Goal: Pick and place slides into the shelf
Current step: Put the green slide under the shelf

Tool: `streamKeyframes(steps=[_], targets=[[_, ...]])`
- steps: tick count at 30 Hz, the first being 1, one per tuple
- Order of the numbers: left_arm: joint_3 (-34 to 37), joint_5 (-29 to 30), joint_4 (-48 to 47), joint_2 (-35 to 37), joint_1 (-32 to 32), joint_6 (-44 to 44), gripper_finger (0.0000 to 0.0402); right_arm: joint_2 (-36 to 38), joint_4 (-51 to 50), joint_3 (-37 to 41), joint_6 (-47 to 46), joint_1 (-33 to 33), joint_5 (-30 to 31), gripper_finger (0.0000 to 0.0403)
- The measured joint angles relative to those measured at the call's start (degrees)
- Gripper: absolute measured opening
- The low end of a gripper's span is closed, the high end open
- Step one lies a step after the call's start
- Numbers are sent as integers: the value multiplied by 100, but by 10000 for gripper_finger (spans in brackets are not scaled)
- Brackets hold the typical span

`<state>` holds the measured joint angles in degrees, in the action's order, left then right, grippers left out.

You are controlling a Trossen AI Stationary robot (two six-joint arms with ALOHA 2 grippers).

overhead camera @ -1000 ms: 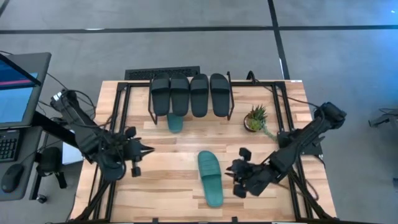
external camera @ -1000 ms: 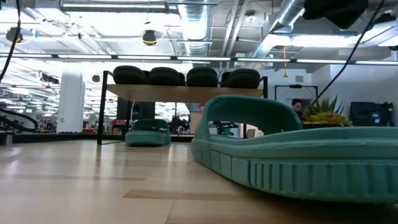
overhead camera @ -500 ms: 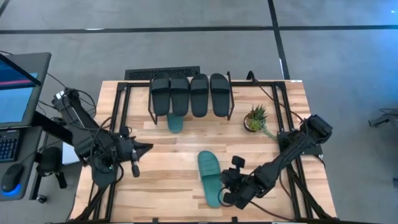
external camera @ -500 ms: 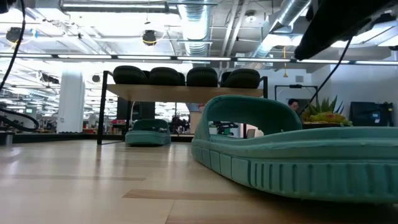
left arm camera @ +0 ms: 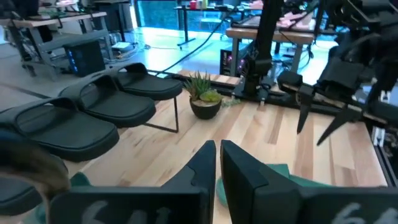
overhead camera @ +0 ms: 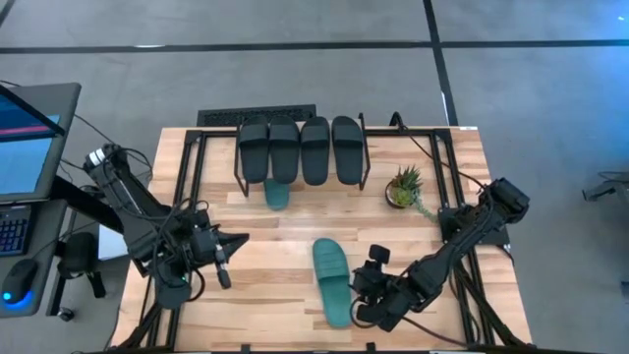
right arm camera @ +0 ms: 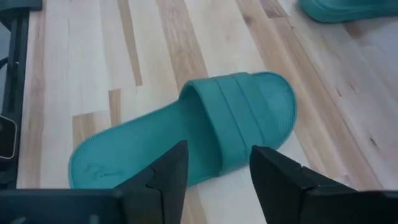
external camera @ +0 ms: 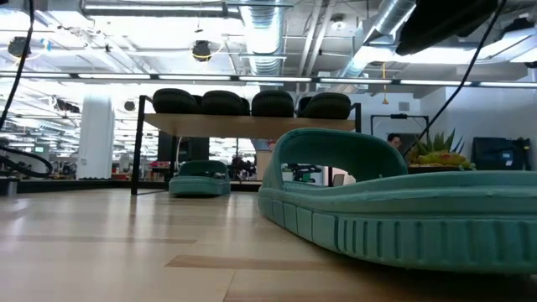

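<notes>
We are bringing our right gripper (overhead camera: 366,295) in over the loose teal slide (overhead camera: 332,280), which is lying flat on the table (overhead camera: 275,315) near the middle, toward its near edge. Our right fingers (right arm camera: 163,173) are standing spread with a clear gap between them, grasping nothing, and in the right wrist view they are framing the slide's wide strap; we judge this is so they can drop over the strap or a side wall, the easiest part to pinch.

The slide's long axis is running near to far across the table, tilted only a little. Its strapped toe end is pointing far, toward the shelf (overhead camera: 300,177), and its heel is pointing near. That heading is roughly matching the four black slides (overhead camera: 300,149) already lying side by side on the shelf's top board, so we are expecting little turning to be needed.

The second teal slide (overhead camera: 277,193) is sitting under the shelf at the table's far side, partly hidden by the board, so we are judging the lower level to be the place for this pair.

Our left gripper (overhead camera: 228,258) is waiting to the left, fingers (left arm camera: 208,163) clenched together on nothing, well apart from the slide. A small potted plant (overhead camera: 403,187) is standing right of the shelf, out of the way.
</notes>
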<state>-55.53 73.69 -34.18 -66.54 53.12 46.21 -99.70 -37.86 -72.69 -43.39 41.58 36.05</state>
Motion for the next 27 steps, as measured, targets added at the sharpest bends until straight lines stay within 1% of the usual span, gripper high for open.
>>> streamKeyframes(steps=[6, 9, 14, 16, 18, 23, 27], targets=[[0, 48, 119, 28, 106, -175, 14, -218, 102, 12, 181, -179, -41, 163], [0, 61, 118, 31, 208, -194, 14, -356, 389, -9, 182, -236, -69, 155], [0, 74, 51, 31, 371, -209, 14, -454, 545, -11, 190, -287, -6, 138], [0, 110, 28, 33, 411, -211, 14, -478, 509, 13, 335, -308, -62, 134], [0, 126, 18, 33, 428, -214, 14, -583, 693, -11, 491, -346, -107, 131], [0, 158, 8, 33, 484, -213, 14, -766, 694, -144, 640, -420, -97, 130], [0, 158, 0, 33, 489, -211, 14, -986, 454, -321, 971, -458, -71, 130]])
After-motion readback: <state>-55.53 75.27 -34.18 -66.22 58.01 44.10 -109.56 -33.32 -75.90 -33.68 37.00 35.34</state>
